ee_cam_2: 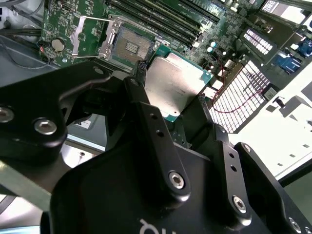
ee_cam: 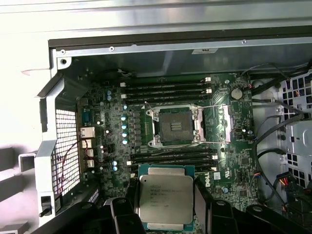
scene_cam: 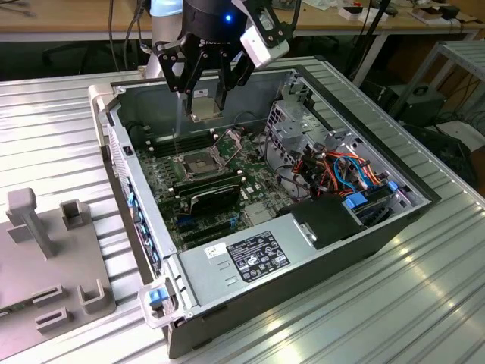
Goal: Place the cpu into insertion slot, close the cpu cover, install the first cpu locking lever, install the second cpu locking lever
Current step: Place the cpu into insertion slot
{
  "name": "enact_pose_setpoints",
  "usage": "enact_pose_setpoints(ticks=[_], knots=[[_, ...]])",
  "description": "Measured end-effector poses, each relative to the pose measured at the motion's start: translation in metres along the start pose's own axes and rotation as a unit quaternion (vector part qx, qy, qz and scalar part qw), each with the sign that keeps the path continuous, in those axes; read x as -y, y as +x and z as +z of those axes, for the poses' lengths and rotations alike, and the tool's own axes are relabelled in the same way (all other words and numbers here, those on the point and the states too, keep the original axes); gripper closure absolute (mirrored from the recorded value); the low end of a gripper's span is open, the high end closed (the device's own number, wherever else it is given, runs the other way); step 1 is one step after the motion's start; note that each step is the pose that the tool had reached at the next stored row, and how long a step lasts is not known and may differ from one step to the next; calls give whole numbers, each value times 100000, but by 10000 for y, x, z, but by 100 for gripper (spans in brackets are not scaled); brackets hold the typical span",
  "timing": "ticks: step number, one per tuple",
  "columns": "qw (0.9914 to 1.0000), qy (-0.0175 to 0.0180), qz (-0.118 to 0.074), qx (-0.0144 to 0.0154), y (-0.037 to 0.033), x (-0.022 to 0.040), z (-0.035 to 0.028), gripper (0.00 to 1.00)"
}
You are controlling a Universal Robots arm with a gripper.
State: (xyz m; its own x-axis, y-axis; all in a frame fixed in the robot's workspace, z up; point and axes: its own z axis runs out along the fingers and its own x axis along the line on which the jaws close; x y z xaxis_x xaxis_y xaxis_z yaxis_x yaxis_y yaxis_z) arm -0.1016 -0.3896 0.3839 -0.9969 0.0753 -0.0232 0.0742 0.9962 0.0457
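A grey fixture block [scene_cam: 45, 250] is seen well off to the exterior view's left of the gripper [scene_cam: 203, 97], outside the computer case [scene_cam: 114, 163], and plays no part in the present grasp. The gripper's fingers are closed on the cpu [scene_cam: 205, 108], which is pinched by two opposite edges. This grip is judged to keep the metal top and the contact side untouched and the chip level for seating. In the first wrist view the cpu [ee_cam: 165, 200] is held flat between the black fingers [ee_cam: 124, 214], its silver lid facing the camera.

The insertion slot [ee_cam: 174, 126] lies below the gripper and a little ahead of it, well apart from the chip, so the cpu is carried in the air and not yet seated. The slot is bare and dark inside. The cpu cover [ee_cam: 226, 123] is swung open to one side of the slot, evidently so that the way down is left free. Farther to the exterior view's right of the gripper, a bundle of coloured cables [scene_cam: 341, 171] is kept clear of the socket.
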Motion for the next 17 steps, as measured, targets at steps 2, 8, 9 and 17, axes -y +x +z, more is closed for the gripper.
enact_pose_setpoints(ticks=[2, 8, 9, 17], knots=[[99999, 6, 375, 17, 0, 0, 0, 46], [99977, 47, 2158, 99, 0, 0, 0, 46], [99970, 52, 2447, 112, 0, 0, 0, 46], [99912, 93, 4196, 192, 1, 0, 0, 46]])
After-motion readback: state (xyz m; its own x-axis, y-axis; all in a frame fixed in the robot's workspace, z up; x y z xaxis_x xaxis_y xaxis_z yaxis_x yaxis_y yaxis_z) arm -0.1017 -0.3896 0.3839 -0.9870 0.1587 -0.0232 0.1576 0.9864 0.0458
